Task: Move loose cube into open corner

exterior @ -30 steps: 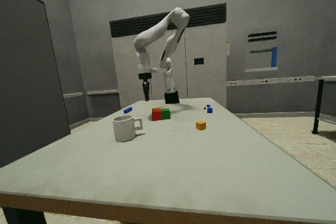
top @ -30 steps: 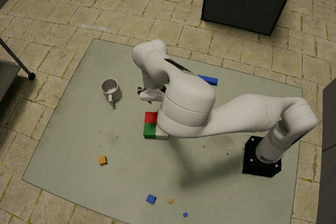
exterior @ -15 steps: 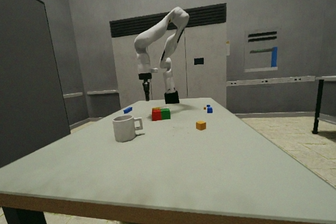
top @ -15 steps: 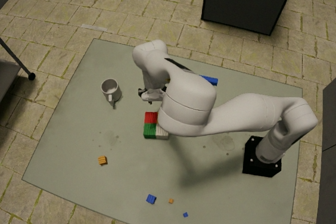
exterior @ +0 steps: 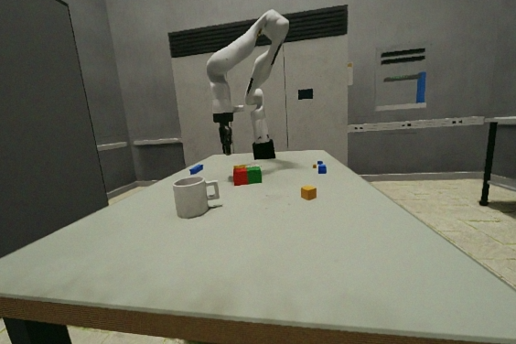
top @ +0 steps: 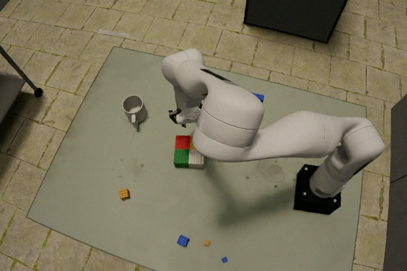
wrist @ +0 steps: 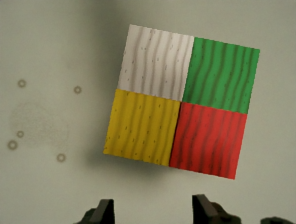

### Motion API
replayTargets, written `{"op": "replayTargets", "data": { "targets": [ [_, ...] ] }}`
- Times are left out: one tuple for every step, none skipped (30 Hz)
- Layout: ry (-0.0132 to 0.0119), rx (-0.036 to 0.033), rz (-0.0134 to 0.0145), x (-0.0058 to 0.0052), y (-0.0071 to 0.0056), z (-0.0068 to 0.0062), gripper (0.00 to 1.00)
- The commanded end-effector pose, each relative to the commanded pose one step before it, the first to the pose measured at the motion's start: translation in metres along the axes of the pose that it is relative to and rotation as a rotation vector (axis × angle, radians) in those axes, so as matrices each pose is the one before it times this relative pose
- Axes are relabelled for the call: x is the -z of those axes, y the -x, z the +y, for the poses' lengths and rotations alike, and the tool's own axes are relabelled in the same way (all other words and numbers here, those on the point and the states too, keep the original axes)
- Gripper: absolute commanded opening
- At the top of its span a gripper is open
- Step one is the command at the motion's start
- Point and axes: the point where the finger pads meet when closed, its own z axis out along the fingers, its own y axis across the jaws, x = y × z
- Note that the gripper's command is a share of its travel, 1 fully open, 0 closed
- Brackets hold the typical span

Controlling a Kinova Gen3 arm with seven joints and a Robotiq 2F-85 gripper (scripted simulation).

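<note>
Four cubes sit together in a two-by-two square: white (wrist: pixel 156 62) (top: pixel 196 160), green (wrist: pixel 221 74) (top: pixel 181 158) (exterior: pixel 254 176), yellow (wrist: pixel 142 127) and red (wrist: pixel 209 140) (top: pixel 182 142) (exterior: pixel 240 177). In the wrist view the outer edges nearly line up, and a thin dark seam shows between yellow and red. I cannot tell whether those faces fully touch. The arm partly hides yellow and white in the top view. My gripper (wrist: pixel 153 203) (top: pixel 178 120) (exterior: pixel 227 153) is part open and empty. It hangs above the table, beside the red and yellow side of the square.
A grey mug (top: pixel 134 110) (exterior: pixel 189 198) stands near the gripper's side of the table. A blue block (top: pixel 258 97) (exterior: pixel 197 169) lies beyond the arm. An orange cube (top: pixel 124 194) (exterior: pixel 308 192), a blue cube (top: pixel 182 241) (exterior: pixel 322 169) and two tiny cubes lie on the other side.
</note>
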Motion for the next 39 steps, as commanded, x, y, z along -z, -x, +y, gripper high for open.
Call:
{"op": "replayTargets", "data": {
  "targets": [
    [0.00337,0.04305,0.00182,0.00108,-0.00027,-0.00096,0.55],
    [-0.00065,0.01698,0.00046,-0.00016,-0.00028,-0.0005,0.55],
    [-0.00066,0.01752,0.00048,-0.00017,-0.0003,-0.00051,0.55],
    [-0.00067,0.01807,0.0005,-0.00017,-0.00032,-0.00051,0.55],
    [-0.00068,0.01862,0.00053,-0.00018,-0.00034,-0.00052,0.55],
    [-0.00069,0.01917,0.00055,-0.00018,-0.00036,-0.00053,0.55],
    [0.0,0.0,0.0,0.0,0.0,0.0,0.55],
    [0.0,0.0,0.0,0.0,0.0,0.0,0.55],
    [-0.00069,0.01971,0.00058,-0.00018,-0.00038,-0.00053,0.55],
    [-0.00069,0.02026,0.00061,-0.00019,-0.0004,-0.00053,0.55],
    [-0.0007,0.0208,0.00063,-0.00019,-0.00043,-0.00053,0.55],
    [-0.0007,0.02135,0.00066,-0.0002,-0.00045,-0.00053,0.55],
    [-0.0007,0.02189,0.00068,-0.0002,-0.00048,-0.00053,0.55],
    [-0.00069,0.02243,0.00071,-0.0002,-0.0005,-0.00053,0.55],
    [-0.00069,0.02297,0.00074,-0.00021,-0.00053,-0.00053,0.55],
    [-0.00068,0.0235,0.00076,-0.00021,-0.00055,-0.00052,0.55],
    [-0.00067,0.02404,0.00079,-0.00021,-0.00058,-0.00051,0.55],
    [-0.00066,0.02457,0.00082,-0.00022,-0.0006,-0.0005,0.55],
    [-0.00065,0.02509,0.00084,-0.00022,-0.00063,-0.00049,0.55],
    [-0.00064,0.02561,0.00087,-0.00022,-0.00066,-0.00048,0.55],
    [-0.00062,0.02613,0.00089,-0.00022,-0.00068,-0.00047,0.55],
    [-0.0006,0.02664,0.00091,-0.00023,-0.00071,-0.00045,0.55],
    [-0.00059,0.02715,0.00094,-0.00023,-0.00073,-0.00043,0.55],
    [0.0,0.0,0.0,0.0,0.0,0.0,0.55],
    [0.0,0.0,0.0,0.0,0.0,0.0,0.55],
    [-0.00057,0.02765,0.00096,-0.00023,-0.00076,-0.00041,0.55],
    [-0.00054,0.02815,0.00098,-0.00023,-0.00078,-0.00039,0.55],
    [-0.00052,0.02864,0.001,-0.00023,-0.0008,-0.00037,0.55],
    [-0.00049,0.02913,0.00102,-0.00023,-0.00083,-0.00034,0.55],
    [-0.00047,0.02961,0.00103,-0.00024,-0.00085,-0.00031,0.55],
    [-0.00044,0.03008,0.00105,-0.00024,-0.00087,-0.00028,0.55],
    [-0.00041,0.03055,0.00106,-0.00024,-0.00089,-0.00025,0.55],
    [-0.00038,0.03101,0.00107,-0.00024,-0.00091,-0.00022,0.55],
    [-0.00035,0.03146,0.00108,-0.00024,-0.00092,-0.00019,0.55],
    [-0.00032,0.0319,0.00108,-0.00024,-0.00094,-0.00015,0.55],
    [-0.00028,0.03234,0.00109,-0.00024,-0.00095,-0.00011,0.55],
    [-0.00025,0.03277,0.00109,-0.00023,-0.00096,-0.00007,0.55],
    [-0.00022,0.03318,0.00109,-0.00023,-0.00097,-0.00003,0.55],
    [-0.00018,0.03359,0.00109,-0.00023,-0.00097,0.00001,0.55]
  ]
}}
